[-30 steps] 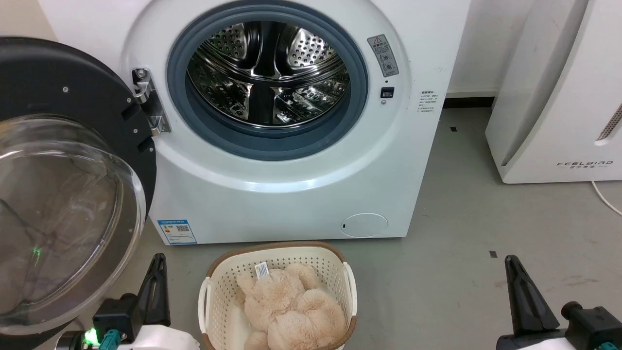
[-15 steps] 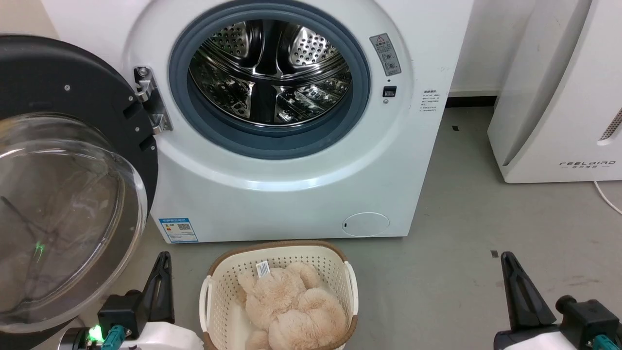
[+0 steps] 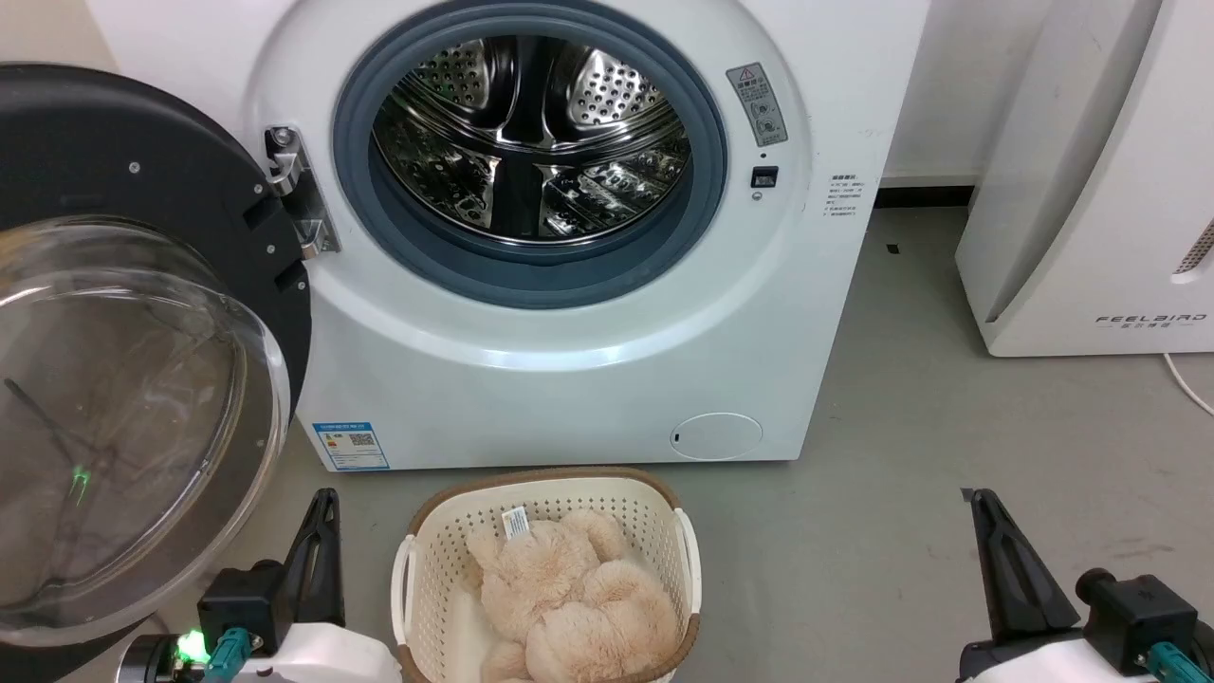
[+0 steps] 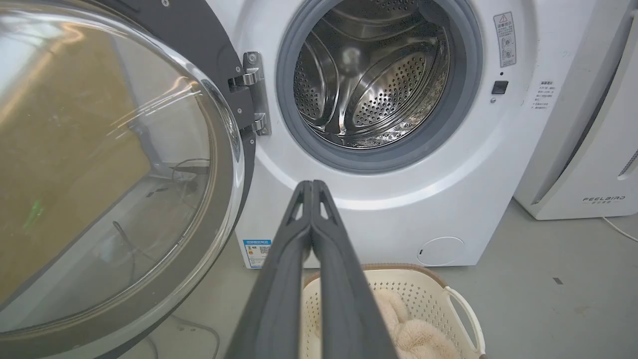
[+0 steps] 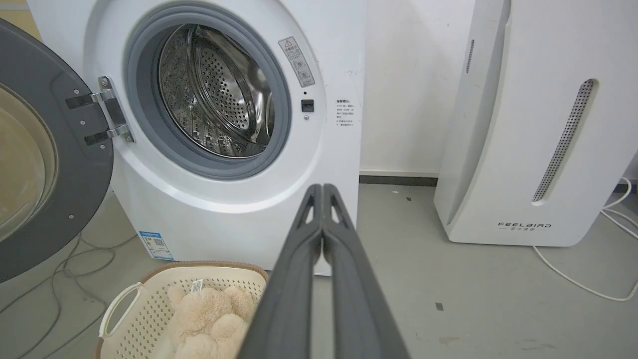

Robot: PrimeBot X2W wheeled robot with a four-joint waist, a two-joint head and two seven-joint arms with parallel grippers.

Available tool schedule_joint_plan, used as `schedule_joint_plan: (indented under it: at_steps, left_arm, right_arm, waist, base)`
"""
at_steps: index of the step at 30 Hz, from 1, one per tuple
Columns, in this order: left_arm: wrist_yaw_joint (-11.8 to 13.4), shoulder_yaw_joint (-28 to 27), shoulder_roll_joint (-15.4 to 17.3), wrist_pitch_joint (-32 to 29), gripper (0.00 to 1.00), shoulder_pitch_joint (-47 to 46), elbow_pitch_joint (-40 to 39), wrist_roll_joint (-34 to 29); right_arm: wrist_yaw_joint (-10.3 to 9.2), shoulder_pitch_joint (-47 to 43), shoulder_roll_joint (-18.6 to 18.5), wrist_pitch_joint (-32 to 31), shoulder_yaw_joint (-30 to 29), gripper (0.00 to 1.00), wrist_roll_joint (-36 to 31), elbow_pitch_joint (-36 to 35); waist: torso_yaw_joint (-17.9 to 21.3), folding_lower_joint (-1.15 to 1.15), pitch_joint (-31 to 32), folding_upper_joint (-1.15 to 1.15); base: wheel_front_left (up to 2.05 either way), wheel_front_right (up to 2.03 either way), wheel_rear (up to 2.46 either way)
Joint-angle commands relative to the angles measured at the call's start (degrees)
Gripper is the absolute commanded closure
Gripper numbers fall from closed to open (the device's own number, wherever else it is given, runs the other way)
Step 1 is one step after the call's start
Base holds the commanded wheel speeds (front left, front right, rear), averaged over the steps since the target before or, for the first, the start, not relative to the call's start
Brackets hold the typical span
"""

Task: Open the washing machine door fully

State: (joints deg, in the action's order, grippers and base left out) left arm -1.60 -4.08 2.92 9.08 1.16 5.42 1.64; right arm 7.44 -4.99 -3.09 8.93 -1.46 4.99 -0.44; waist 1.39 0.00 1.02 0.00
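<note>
Washing machine door (image 3: 114,142) stands wide at nine o'clock of the drum (image 3: 531,142); left gripper (image 3: 325,507) and right gripper (image 3: 982,507), pressed together, hold nothing. Opening looks done; withdraw next.

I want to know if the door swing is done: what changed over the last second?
The whole head view drifted slightly right, so the camera moved. Against that, the left end effector and the right end effector edged a little toward each other. Nothing was grasped or released. The washing machine door stays swung wide off the washing machine; both end effectors stay shut and empty.
</note>
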Motion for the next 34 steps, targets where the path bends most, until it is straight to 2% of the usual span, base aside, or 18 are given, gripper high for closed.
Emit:
schedule_joint_plan:
  at_steps: [1,34]
  left_arm:
    - [0.33,0.28,0.03,-0.31,1.00,-0.46,-0.39,-0.40]
    - [0.91,2.01,0.00,-4.30,1.00,-0.78,-2.67,-0.96]
  right_arm:
    - [0.02,1.04,0.09,-0.38,0.15,1.00,-0.62,0.10]
    - [0.03,2.83,0.15,-4.26,0.74,1.00,-2.60,0.26]
  waist:
    - [-0.02,0.00,-0.02,0.00]
    - [-0.64,0.00,-0.47,0.00]
  base:
    - [0.00,0.00,0.00]
    - [0.00,0.00,0.00]
